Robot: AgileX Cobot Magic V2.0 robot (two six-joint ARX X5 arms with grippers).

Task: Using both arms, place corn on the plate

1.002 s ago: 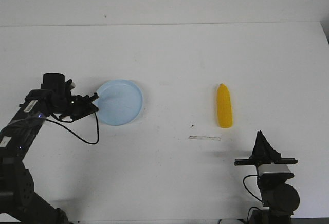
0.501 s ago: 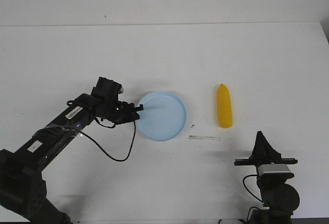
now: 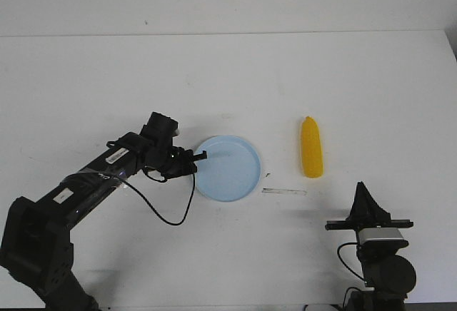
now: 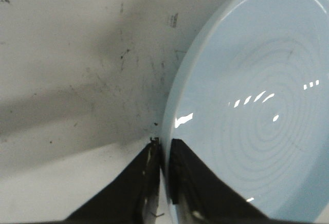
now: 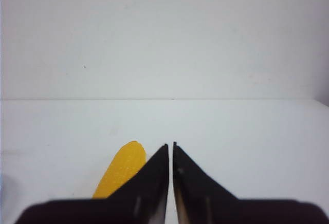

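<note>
1. left gripper point(image 3: 200, 157) is pinched on the left rim of the plate point(image 3: 232, 172); in the wrist view my fingertips point(image 4: 154, 154) sit nearly together w/ the rim edge wedged between them, so i've got hold of the plate and nothing else.
2. right gripper point(image 3: 363, 191) is parked well above the table near the front edge, tips all but touching, holding nothing.
3. risk: my hold is only on a thin lip. if i drag or lift the plate it could slip out or tilt, since the plastic looks smooth and light.
4. risk: if i release w/ the plate not flat on the table point(image 3: 228, 75), it may rock or skid, and the drop spot for the corn shifts.
5. risk: cable loop hanging off my left arm lies close to the plate's near side, could snag or nudge it when i pull back.
6. corn point(image 3: 310, 148) lies flat on the table, to the right of the plate, apart from it, tapered end pointing away from me. it's ahead of and a bit left of my right gripper, well apart from my left one.
</note>
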